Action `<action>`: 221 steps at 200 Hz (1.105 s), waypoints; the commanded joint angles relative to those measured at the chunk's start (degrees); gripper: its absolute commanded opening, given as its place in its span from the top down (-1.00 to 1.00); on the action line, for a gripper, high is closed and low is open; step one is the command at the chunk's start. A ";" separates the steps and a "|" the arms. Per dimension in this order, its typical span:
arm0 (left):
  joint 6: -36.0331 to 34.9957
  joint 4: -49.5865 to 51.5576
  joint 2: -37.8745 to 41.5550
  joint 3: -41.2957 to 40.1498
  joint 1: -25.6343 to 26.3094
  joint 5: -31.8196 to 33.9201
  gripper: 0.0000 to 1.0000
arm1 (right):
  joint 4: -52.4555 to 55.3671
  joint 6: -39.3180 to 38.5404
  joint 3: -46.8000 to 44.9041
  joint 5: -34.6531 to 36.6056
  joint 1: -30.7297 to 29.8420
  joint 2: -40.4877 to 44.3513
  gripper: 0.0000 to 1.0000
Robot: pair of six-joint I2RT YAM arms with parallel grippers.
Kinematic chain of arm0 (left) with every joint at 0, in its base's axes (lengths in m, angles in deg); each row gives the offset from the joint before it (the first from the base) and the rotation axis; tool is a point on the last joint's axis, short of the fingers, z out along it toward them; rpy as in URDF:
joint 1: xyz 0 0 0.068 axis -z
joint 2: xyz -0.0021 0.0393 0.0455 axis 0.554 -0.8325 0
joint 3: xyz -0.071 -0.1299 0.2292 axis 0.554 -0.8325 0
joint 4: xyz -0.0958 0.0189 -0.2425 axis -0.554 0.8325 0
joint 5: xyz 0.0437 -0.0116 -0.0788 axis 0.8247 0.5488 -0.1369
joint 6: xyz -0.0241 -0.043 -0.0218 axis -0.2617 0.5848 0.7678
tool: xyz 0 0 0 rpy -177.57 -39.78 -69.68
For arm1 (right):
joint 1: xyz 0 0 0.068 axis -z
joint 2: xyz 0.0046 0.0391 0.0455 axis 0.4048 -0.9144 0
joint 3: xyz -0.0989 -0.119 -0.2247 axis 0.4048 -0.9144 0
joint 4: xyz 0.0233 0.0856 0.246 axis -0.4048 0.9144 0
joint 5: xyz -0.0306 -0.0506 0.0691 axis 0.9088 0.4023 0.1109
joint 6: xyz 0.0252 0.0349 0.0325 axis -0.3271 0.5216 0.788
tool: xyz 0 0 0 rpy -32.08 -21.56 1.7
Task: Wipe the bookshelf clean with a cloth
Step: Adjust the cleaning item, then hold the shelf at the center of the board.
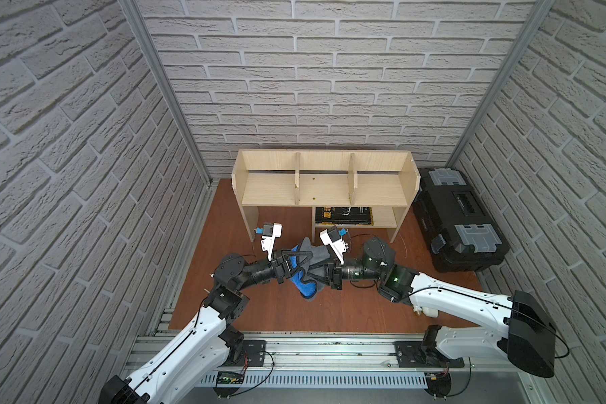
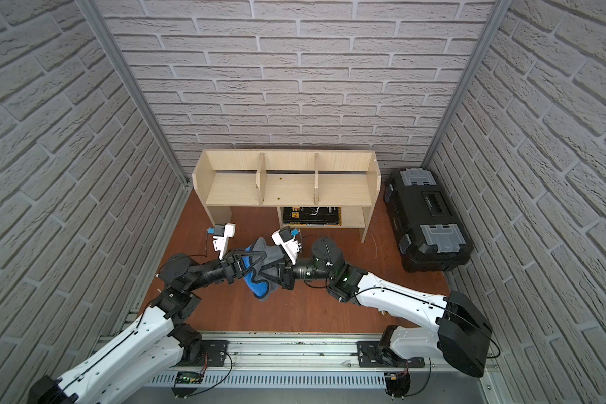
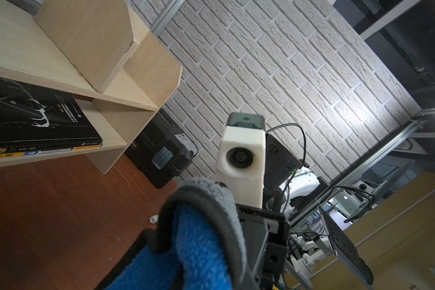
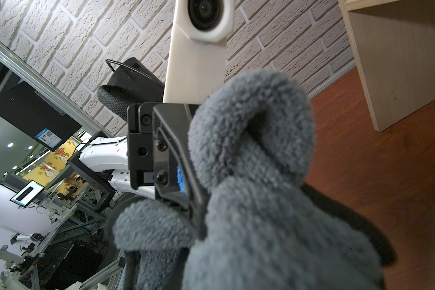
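Note:
The light-wood bookshelf stands at the back of the brown table, and its upper compartments hold nothing. In front of it the cloth hangs above the table, bunched, with grey and blue faces showing. From either side my left gripper and right gripper meet at it, nose to nose, both shut on its folds. Blue and grey cloth covers the jaws in the left wrist view. In the right wrist view grey cloth hides the jaws.
A black book lies on the bookshelf's small lower shelf. Right of the bookshelf sits a black toolbox with grey latches. A white pipe fitting lies under the right arm. Brick walls close in three sides.

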State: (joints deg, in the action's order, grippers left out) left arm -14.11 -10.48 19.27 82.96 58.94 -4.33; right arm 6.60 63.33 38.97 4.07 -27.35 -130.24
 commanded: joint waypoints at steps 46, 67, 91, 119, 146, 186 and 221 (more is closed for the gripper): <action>-9.05 10.15 2.97 4.86 0.41 1.16 1.00 | 6.99 -5.49 -0.30 6.25 -0.73 5.95 0.10; -15.76 22.09 5.99 8.57 -0.20 8.22 1.00 | 16.72 -8.50 -1.52 18.59 -0.73 10.35 -0.19; -22.80 37.33 7.42 14.97 -2.78 20.97 1.00 | 33.53 -11.04 1.05 38.40 1.78 15.47 -0.33; -27.29 47.60 5.43 22.86 -10.28 31.45 1.00 | 56.17 -9.14 10.97 52.97 14.64 15.39 -0.36; -27.76 48.84 1.41 26.89 -18.56 32.91 1.00 | 57.58 -15.50 16.71 56.95 24.41 13.97 -0.39; -28.52 46.00 -4.92 29.86 -22.58 34.52 1.00 | 55.45 -20.59 27.44 50.09 36.00 5.33 -0.38; -27.87 44.58 -9.43 30.99 -25.76 30.84 1.00 | 54.88 -23.49 35.51 46.07 41.70 -1.80 -0.30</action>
State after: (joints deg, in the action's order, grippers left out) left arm -41.58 37.32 11.22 111.83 35.10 28.85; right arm 61.96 43.73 69.77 53.53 11.36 -128.64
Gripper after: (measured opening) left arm 0.141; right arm 0.680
